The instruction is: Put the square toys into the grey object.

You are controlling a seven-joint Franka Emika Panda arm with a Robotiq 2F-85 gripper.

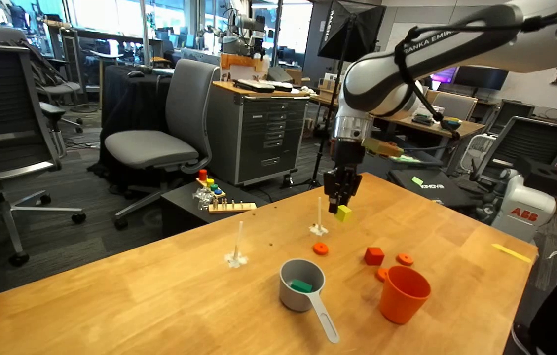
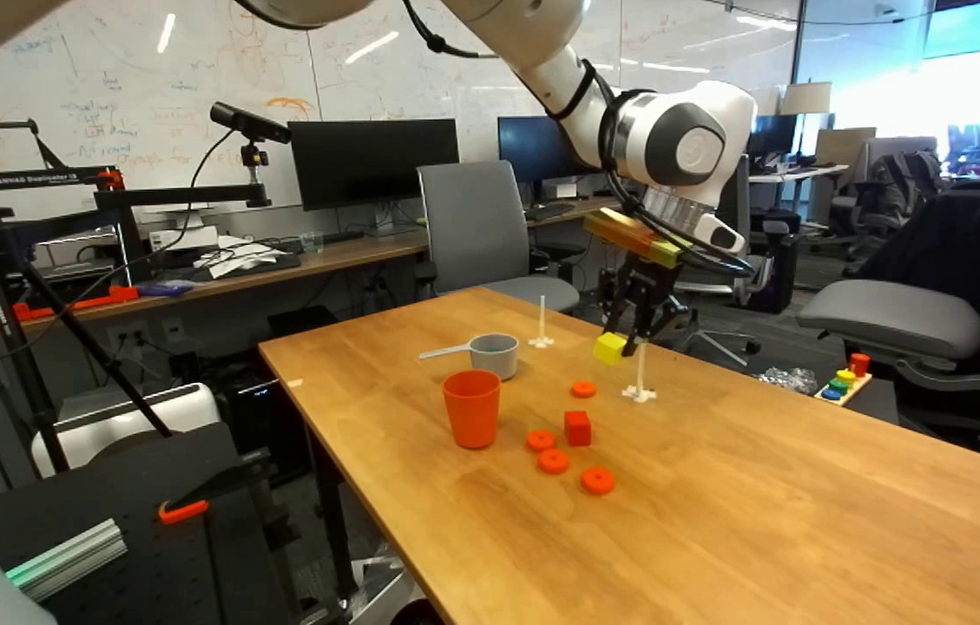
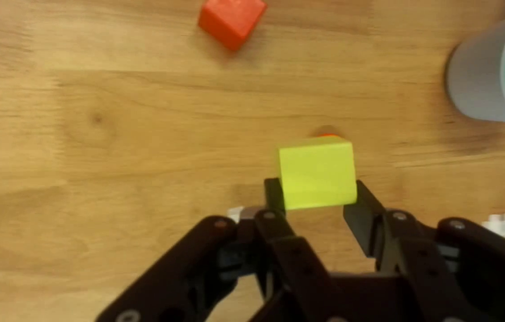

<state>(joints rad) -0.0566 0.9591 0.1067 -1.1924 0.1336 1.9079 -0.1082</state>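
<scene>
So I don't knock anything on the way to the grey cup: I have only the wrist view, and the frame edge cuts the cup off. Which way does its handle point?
Observer: In both exterior views, the handle of the grey cup points away from the tool.
Operator: An orange sliver shows past the yellow block. What is it?
Observer: Most likely the flat orange ring, which lies on the table.
Operator: Does anything upright stand outside my frame?
Observer: Yes, an orange cup stands upright near the grey cup.
</scene>
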